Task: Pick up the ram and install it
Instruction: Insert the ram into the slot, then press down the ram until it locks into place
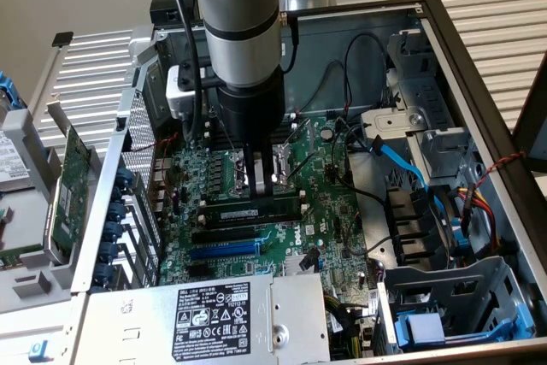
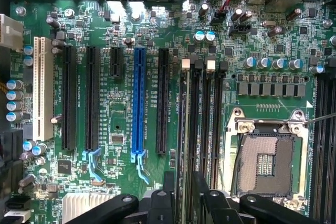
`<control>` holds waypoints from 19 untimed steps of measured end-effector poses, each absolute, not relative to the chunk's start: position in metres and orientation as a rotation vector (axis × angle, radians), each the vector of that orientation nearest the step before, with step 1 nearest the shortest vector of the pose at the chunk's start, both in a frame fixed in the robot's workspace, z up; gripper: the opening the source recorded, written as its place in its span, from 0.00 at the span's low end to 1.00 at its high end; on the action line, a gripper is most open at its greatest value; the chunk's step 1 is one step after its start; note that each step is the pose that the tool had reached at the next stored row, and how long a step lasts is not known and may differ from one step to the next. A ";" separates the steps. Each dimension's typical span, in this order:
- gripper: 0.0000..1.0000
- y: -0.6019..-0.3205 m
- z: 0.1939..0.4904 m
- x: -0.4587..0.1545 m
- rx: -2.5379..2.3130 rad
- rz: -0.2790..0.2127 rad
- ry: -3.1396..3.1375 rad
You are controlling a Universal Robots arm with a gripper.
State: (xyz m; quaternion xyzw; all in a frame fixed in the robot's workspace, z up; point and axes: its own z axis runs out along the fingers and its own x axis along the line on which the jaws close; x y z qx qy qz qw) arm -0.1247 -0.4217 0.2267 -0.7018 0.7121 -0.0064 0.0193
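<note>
The work looks to be at the install step, not the pick-up. The long, thin green ram stick with its pale label strip [image 1: 252,209] stands on edge at the middle of the exterior frame. It is lined up along one of the black memory slots with white end clips [image 2: 218,119], on the green motherboard [image 1: 320,211]. The bare metal processor socket [image 2: 266,163] lies to one side of it and the long blue expansion slot [image 2: 138,103] to the other. The dark two-fingered pincer [image 1: 263,184] comes straight down onto the ram's upper edge. In the wrist view its black fingers [image 2: 210,203] are drawn nearly together with only a narrow gap, apparently clamped across the thin board. Whether the stick is fully seated cannot be made out. By my judgement, seating calls for a straight, even downward press with the stick kept square to the slot until both end clips latch.
</note>
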 end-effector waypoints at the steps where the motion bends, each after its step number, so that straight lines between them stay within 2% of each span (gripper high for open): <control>1: 0.28 -0.422 0.228 -0.125 -2.178 -0.020 2.210; 19: 0.28 -0.422 0.241 -0.126 -2.177 -0.023 2.209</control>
